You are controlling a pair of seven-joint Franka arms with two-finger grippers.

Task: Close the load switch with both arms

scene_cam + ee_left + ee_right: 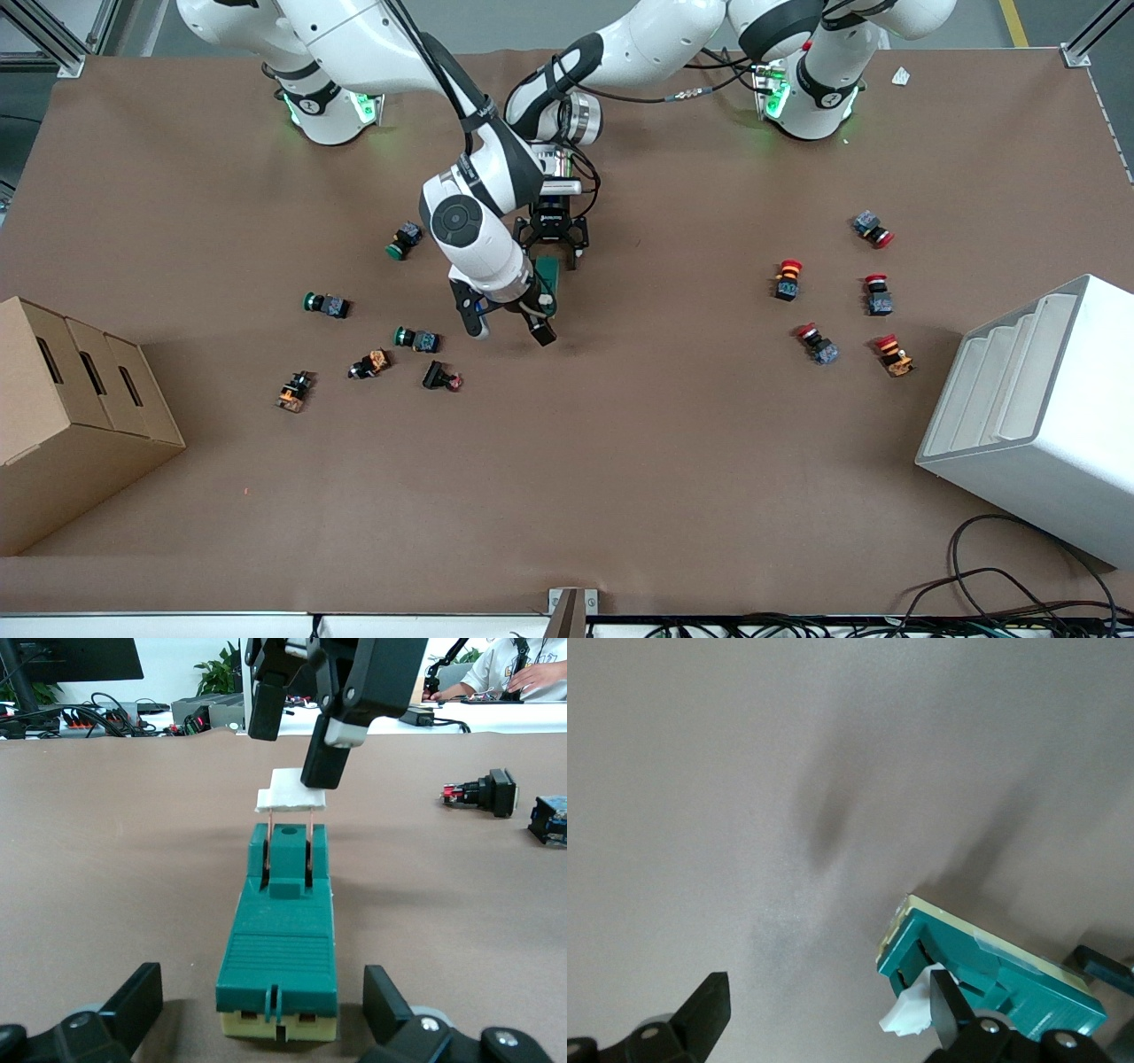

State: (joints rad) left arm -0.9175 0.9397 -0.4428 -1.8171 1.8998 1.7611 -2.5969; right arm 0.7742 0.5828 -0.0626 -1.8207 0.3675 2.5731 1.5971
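Note:
The load switch point(549, 279) is a dark green oblong block lying mid-table, with its white lever tab point(288, 790) raised at the end nearer the front camera. My left gripper point(554, 257) is low at the switch's other end. It is open, and in the left wrist view point(263, 992) its fingers stand either side of the block without touching it. My right gripper point(509, 326) is open over the lever end. In the right wrist view point(827, 992) one finger point(943, 1001) rests against the white tab point(908, 1014) of the switch point(1001, 970).
Green-capped push-buttons point(406, 239) point(326, 305) point(416, 338) and small orange and black parts point(370, 363) lie toward the right arm's end. Red-capped buttons point(788, 279) point(877, 294) lie toward the left arm's end. A cardboard box point(71, 416) and a white rack point(1036, 416) flank the table.

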